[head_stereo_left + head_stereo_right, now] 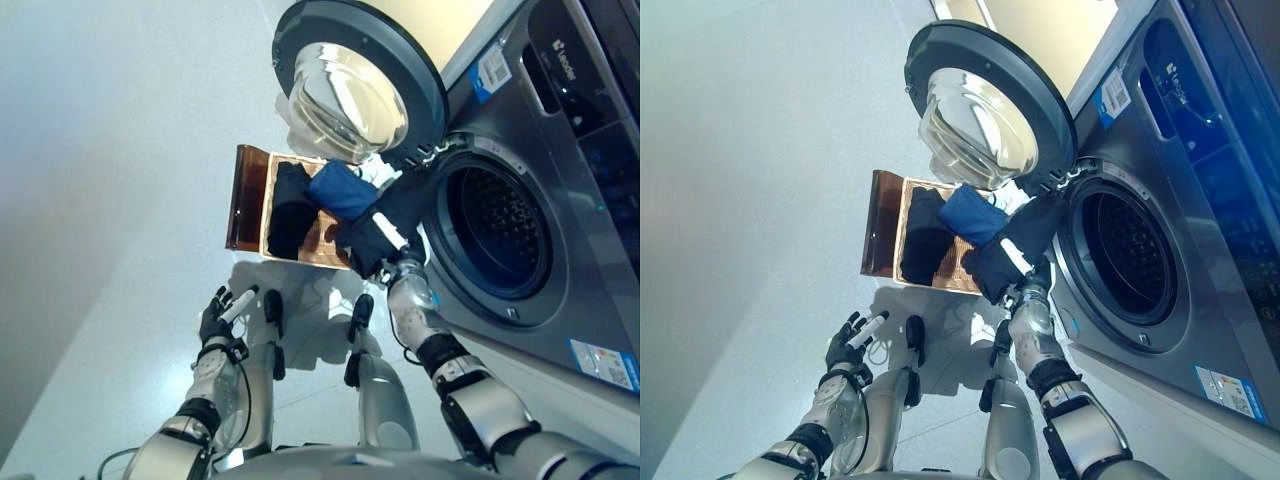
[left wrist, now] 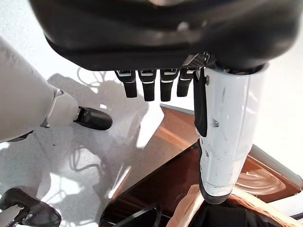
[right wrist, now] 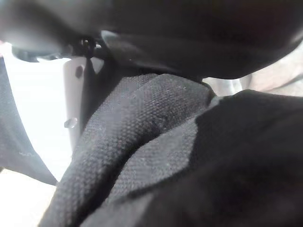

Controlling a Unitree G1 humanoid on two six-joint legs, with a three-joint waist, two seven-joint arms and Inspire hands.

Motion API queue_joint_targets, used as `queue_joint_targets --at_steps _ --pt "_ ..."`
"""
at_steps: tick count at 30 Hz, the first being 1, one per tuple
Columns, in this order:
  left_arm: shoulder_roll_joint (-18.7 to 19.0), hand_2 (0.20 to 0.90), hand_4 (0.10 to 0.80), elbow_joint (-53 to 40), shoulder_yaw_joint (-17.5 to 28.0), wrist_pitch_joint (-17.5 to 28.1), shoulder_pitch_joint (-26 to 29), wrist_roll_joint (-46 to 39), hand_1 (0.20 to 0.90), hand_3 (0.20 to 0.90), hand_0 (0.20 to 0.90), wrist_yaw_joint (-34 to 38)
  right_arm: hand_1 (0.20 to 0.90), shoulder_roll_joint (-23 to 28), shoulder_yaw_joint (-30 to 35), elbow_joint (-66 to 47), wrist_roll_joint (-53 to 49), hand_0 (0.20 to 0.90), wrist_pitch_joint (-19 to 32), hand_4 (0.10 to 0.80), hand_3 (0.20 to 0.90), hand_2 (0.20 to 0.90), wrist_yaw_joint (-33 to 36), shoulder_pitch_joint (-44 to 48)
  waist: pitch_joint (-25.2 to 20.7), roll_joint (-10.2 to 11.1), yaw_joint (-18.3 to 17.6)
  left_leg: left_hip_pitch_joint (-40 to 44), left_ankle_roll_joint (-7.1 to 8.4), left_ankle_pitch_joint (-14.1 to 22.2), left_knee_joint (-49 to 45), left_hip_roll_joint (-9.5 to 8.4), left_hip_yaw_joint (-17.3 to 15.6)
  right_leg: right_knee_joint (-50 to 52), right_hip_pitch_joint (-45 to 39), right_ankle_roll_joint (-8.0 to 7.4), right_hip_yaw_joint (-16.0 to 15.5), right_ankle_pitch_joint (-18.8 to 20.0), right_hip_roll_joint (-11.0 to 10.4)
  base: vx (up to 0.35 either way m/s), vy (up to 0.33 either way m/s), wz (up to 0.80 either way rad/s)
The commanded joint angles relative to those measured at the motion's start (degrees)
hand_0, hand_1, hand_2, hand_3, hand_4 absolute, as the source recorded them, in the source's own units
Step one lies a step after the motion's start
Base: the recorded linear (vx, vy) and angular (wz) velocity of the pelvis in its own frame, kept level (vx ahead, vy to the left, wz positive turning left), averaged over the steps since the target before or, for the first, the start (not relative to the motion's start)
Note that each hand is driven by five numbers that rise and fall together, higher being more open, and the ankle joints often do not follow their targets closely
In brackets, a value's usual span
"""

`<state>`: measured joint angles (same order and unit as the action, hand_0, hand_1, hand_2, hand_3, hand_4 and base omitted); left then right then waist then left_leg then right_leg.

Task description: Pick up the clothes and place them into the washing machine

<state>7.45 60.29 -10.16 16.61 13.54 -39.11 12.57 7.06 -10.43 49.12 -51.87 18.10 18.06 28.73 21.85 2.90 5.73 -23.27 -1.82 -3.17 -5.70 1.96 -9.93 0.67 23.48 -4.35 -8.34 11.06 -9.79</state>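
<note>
Right robot hand (image 1: 385, 258) is clamped on a black garment (image 1: 395, 215), thumb and fingers pinching the cloth; the right wrist view shows nothing but black weave bunched against the palm. The garment is lifted off the floor, draped over the hand and trailing back toward the basket (image 1: 250, 195). Key relation: the washing machine (image 1: 560, 150) drum opening (image 1: 495, 230) sits at roughly 2 o'clock from the hand, close by, with the cloth's upper edge near the door seal but not yet inside, as far as I can tell. The garment's long axis runs roughly 1 to 7 o'clock, nearly along the line to the drum, so I'd expect a push toward 2 o'clock to feed it in lead end first. The door (image 1: 350, 80) is swung open at 12 o'clock and clear of that path. At least 3 more items remain in the basket: a blue garment (image 1: 340, 188), a white cloth and another dark piece (image 1: 290, 210). Left robot hand (image 1: 222, 312) is idle low at 7 o'clock, fingers loosely spread, holding nothing; the right is clearly the nearer hand. Risk: the trailing end could snag the basket rim or hang outside the drum lip.
</note>
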Motion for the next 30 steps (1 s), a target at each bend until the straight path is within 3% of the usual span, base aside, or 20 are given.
queue_joint_targets --at_steps 1,8,17,24,30 --pt "-1.4 0.9 0.8 2.1 -1.7 2.7 1.7 -0.8 0.9 0.9 0.9 1.1 0.2 0.7 4.5 -4.1 -5.6 0.2 9.0 0.3 0.2 0.2 -2.1 2.1 -1.1 -3.0 1.1 6.0 4.23 -1.2 10.7 0.5 3.1 3.5 -2.4 -4.91 0.4 -0.4 -0.5 0.0 0.0 0.0" --pt "-1.8 0.9 0.8 3.7 -1.9 2.3 1.7 -1.9 0.9 0.9 0.9 1.0 0.2 -1.5 11.3 -1.5 -17.0 0.2 13.0 0.3 0.2 0.2 -3.3 0.8 -1.7 -3.5 0.6 6.9 4.29 -0.2 10.7 0.51 2.8 3.4 -3.0 -5.06 0.7 -0.9 -0.4 0.01 0.005 -0.05" --pt "-1.9 0.9 0.8 5.8 -2.1 2.0 1.9 -2.2 0.9 0.9 0.9 0.2 0.2 -1.0 16.8 3.3 -23.3 0.2 15.1 0.3 0.2 0.2 -4.1 1.6 -2.8 -3.9 0.1 7.2 4.11 0.1 10.7 0.37 2.6 3.1 -3.1 -5.17 1.4 -0.7 -0.3 0.008 0.008 -0.03" --pt "-1.8 0.9 0.8 6.6 -2.7 2.1 2.1 -2.4 0.9 0.9 0.9 -0.3 0.2 0.9 19.9 6.8 -25.6 0.2 15.9 0.3 0.2 0.2 -3.0 3.8 -2.8 -4.7 0.0 7.2 4.22 0.1 10.7 0.25 2.5 2.7 -3.3 -5.16 1.7 -0.8 -0.2 0.0 0.0 0.0" --pt "-1.5 0.9 0.8 6.5 -3.9 2.4 0.9 -2.2 0.9 0.9 0.9 -1.4 0.2 6.0 21.8 10.3 -23.3 0.2 15.3 0.3 0.2 0.2 -0.7 7.9 -2.5 -6.0 0.6 6.5 4.4 -0.2 10.7 0.09 2.7 2.3 -2.9 -5.03 1.9 -1.0 -0.2 -0.007 -0.003 -0.03"
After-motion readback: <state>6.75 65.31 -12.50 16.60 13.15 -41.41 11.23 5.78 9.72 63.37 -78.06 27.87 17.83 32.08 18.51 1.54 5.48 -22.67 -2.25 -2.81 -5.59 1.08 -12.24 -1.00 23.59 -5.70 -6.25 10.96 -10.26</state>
